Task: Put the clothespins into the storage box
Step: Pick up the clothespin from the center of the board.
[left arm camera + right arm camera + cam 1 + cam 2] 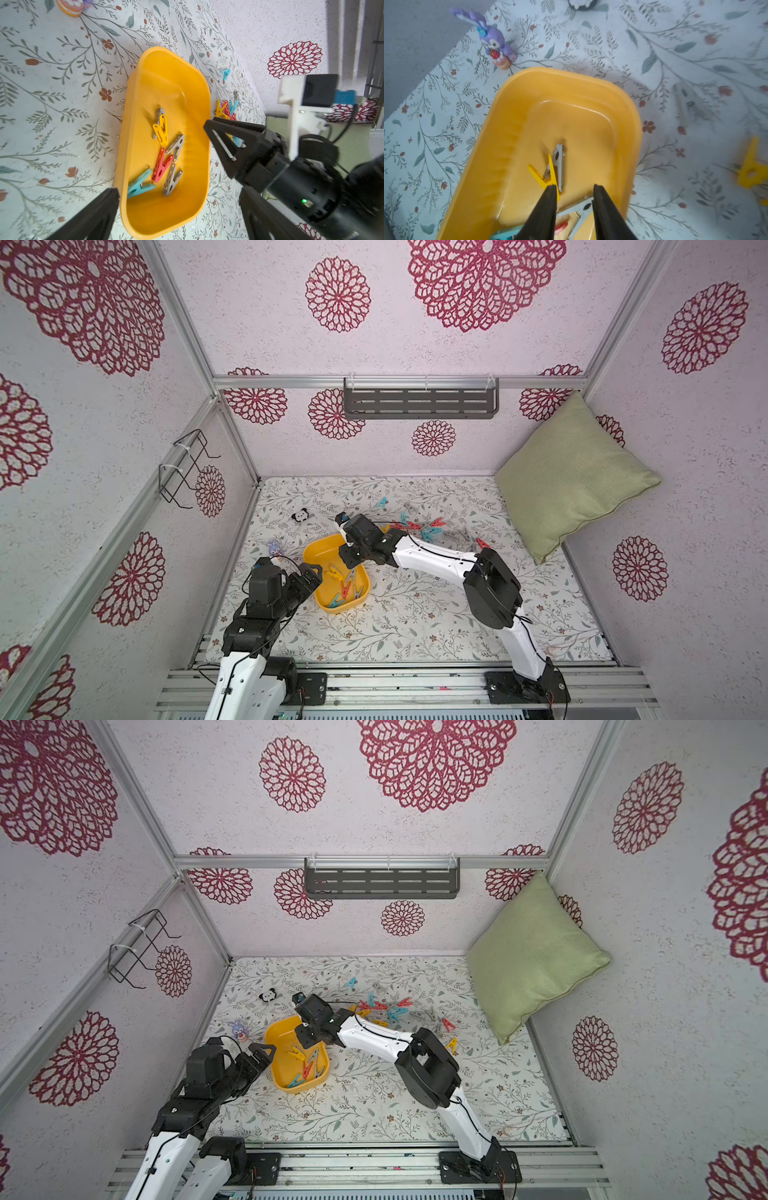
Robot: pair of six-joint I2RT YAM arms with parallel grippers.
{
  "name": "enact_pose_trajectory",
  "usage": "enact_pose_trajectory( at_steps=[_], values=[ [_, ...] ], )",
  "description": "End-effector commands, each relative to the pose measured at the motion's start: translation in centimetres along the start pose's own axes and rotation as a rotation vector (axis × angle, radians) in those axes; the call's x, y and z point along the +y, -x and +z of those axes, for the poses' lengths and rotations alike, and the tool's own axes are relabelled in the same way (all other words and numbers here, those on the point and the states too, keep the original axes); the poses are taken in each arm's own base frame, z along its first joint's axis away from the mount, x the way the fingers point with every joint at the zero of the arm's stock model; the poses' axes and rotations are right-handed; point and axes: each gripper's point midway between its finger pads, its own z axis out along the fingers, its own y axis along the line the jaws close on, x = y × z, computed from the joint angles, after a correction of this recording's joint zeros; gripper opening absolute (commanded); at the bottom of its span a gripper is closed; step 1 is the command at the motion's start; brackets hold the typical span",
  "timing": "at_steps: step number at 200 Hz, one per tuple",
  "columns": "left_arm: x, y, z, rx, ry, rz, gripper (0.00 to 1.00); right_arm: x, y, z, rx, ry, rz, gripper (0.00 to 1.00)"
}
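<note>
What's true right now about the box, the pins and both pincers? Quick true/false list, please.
1. The box holds several pins. True.
2. The right pincer grips a red pin. False: its jaws stand apart over the box with nothing between them.
3. Every pin is in the box. False: a cluster lies on the table beyond it.
4. The left pincer is open, near the box. True.
5. The panda sits in the box. False: it lies on the table, apart from the box.
</note>
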Motion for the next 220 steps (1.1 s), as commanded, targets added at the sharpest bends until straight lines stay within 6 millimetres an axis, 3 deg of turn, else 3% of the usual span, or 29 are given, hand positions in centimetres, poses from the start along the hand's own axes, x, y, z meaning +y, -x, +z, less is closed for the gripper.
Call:
enact_pose_trajectory(
  at_steps=[1, 52, 116, 174, 220],
  values=[
    [-2.5, 0.7, 0.1, -0.003, -0.079, 0.021, 1.0, -3.0, 3.2, -3.4, -0.111, -0.048, 0.033, 0.37],
    [-4.5, -0.7, 2.3, 0.049, -0.089, 0.076, 1.0, -10.6, 1.0, -4.4, -0.092, -0.14, 0.127, 0.42],
    [-6.1, -2.2, 4.3, 0.091, -0.093, 0.115, 1.0, -18.8, -2.3, -2.4, 0.029, -0.285, 0.095, 0.49],
    [-6.2, -2.6, 4.9, 0.103, -0.084, 0.127, 1.0, -21.6, -4.3, 0.0, 0.12, -0.333, 0.075, 0.53],
    [-6.0, -2.6, 4.9, 0.104, -0.079, 0.128, 1.0, -22.7, -5.4, 0.8, 0.15, -0.343, 0.087, 0.53]
  ],
)
